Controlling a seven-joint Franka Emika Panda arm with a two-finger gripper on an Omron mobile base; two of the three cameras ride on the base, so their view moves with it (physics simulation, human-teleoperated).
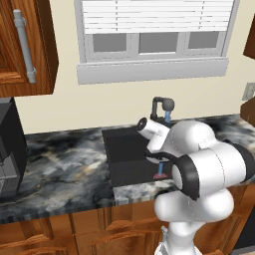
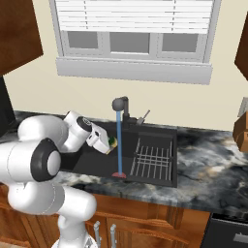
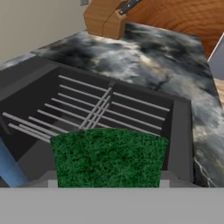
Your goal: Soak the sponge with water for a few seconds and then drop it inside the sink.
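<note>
Sponge (image 3: 109,157) sits clamped between the fingers of the gripper (image 2: 110,144), its dark green face turned to the hand camera. It hangs above the sink (image 2: 87,162), just beside the water (image 2: 119,145), at about 9 o'clock from the stream in the right base view. I cannot tell if it touches the stream yet.

I judge the soaking step is in hand. The next move calls for a small shift toward 3 o'clock, so the sponge goes under the stream, then a short wait, then opening the fingers over the basin.

From left to right, the sink has a bare dark floor, then the stream falling from the faucet (image 2: 121,104) onto the red drain mark (image 2: 118,175), then the wire dish rack (image 2: 152,157) at 3 o'clock, with nothing on it.
</note>
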